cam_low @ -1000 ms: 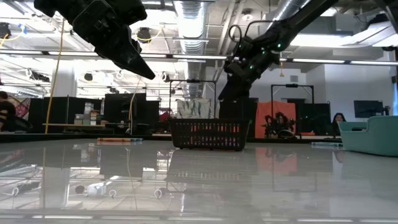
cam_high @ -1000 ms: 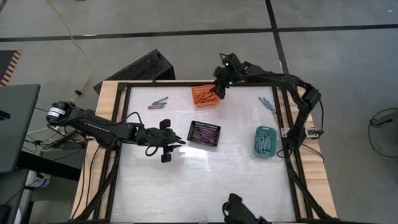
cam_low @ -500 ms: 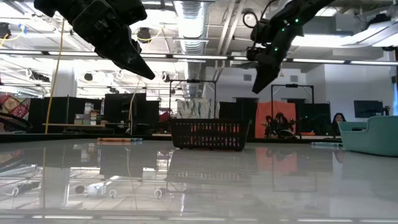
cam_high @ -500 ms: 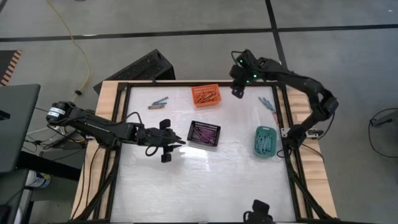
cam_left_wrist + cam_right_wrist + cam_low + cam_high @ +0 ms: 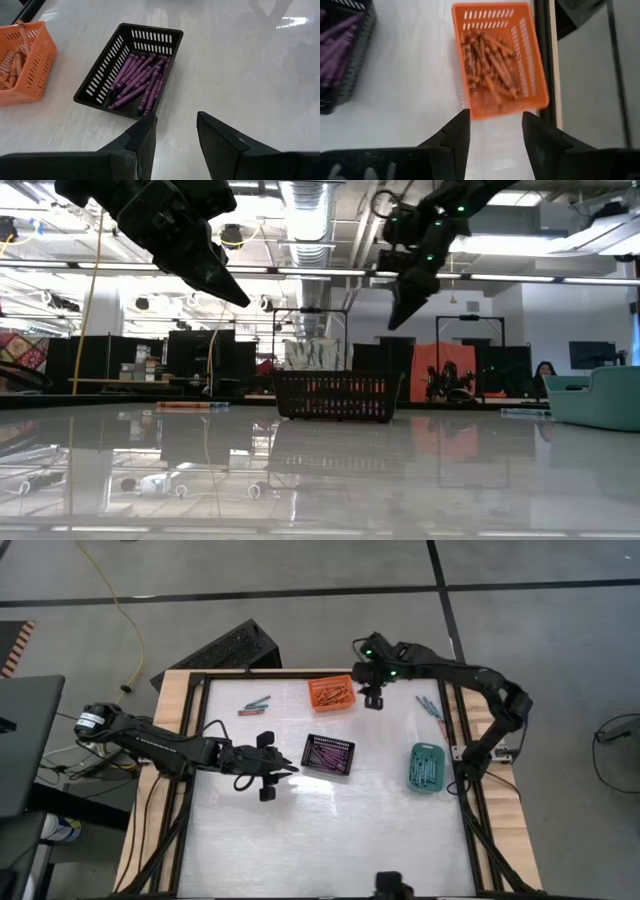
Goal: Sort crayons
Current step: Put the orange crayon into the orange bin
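From above, we see the right gripper (image 5: 373,700) just beside the orange basket (image 5: 331,693), and the left gripper (image 5: 268,783) near the black basket (image 5: 329,754). Loose crayons (image 5: 255,705) lie at the far left. In the left wrist view, fingers (image 5: 142,140) stand apart, empty, before purple crayons (image 5: 140,82). In the right wrist view, fingers (image 5: 457,132) are apart, empty, over orange crayons (image 5: 490,67).

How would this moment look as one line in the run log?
right gripper: open, empty, above orange basket | left gripper: open, waiting by black basket
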{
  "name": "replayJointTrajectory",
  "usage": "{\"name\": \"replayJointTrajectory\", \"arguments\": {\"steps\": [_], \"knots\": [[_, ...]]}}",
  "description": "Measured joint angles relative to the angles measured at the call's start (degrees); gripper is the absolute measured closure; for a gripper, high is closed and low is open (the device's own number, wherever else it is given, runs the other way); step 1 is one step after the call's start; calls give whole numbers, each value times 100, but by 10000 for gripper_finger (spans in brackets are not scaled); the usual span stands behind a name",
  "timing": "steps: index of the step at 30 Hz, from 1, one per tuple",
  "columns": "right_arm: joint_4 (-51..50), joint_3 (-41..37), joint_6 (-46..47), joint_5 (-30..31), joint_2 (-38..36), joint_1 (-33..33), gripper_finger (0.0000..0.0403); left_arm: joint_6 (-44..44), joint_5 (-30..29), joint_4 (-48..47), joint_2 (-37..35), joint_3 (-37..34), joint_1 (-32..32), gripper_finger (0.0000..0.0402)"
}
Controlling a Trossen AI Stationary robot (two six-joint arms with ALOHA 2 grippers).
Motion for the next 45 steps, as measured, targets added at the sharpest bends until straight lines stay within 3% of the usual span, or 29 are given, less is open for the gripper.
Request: {"name": "replayJointTrajectory", "arguments": {"steps": [5, 18, 34, 38, 45], "knots": [[-41, 614, -625, 98, 777, 152, 230, 0, -2, 61, 0, 0, 1, 270], [-1352, 2335, -1329, 199, 2452, -180, 230, -79, 9, 12, 2, 0, 0, 270], [-1678, 2558, -1559, 526, 3167, -85, 236, 2, -4, 61, 2, 0, 0, 270], [-1678, 2556, -1603, 579, 3240, -83, 269, 4, -3, 59, 2, 0, 0, 270], [-1635, 2558, -1723, 804, 3210, -71, 385, 4, -4, 61, 2, 0, 0, 270]]}}
